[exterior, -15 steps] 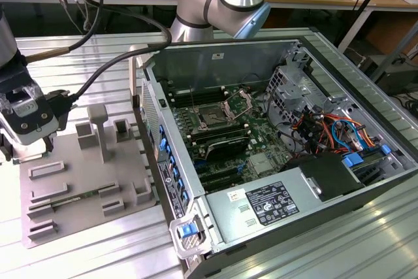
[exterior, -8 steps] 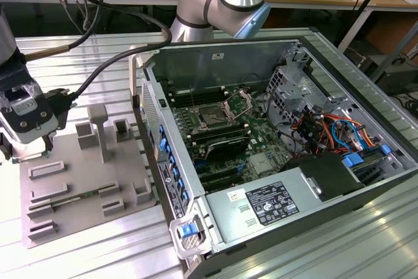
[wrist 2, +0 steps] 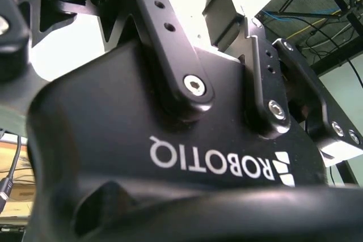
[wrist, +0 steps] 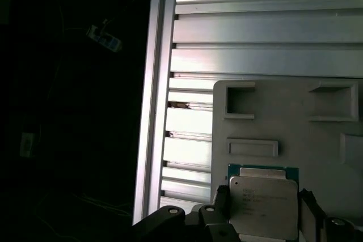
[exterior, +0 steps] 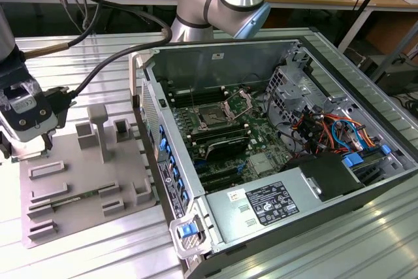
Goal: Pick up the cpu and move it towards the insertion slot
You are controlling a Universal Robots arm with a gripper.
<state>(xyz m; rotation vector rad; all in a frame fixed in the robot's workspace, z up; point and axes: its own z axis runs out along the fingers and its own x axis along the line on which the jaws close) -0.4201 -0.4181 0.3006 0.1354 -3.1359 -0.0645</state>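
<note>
Ribbed aluminium tabletop (exterior: 98, 256) carries a grey plastic fixture (exterior: 78, 181) and an open computer case (exterior: 215, 63). We see the black gripper (exterior: 29, 143) low over the fixture, its jaws flanking the small silvery square cpu (wrist: 264, 202); they clamp it. The silver-framed insertion slot (exterior: 213, 117) sits well apart.

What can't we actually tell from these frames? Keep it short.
Exterior view: the claw covers the corner of the grey fixture beneath it; what lies there is hidden.
First wrist view: the cpu is cut off by the picture edge; lifted or resting, cannot tell.
Exterior view: the insertion slot is too small to judge its contacts.
</note>
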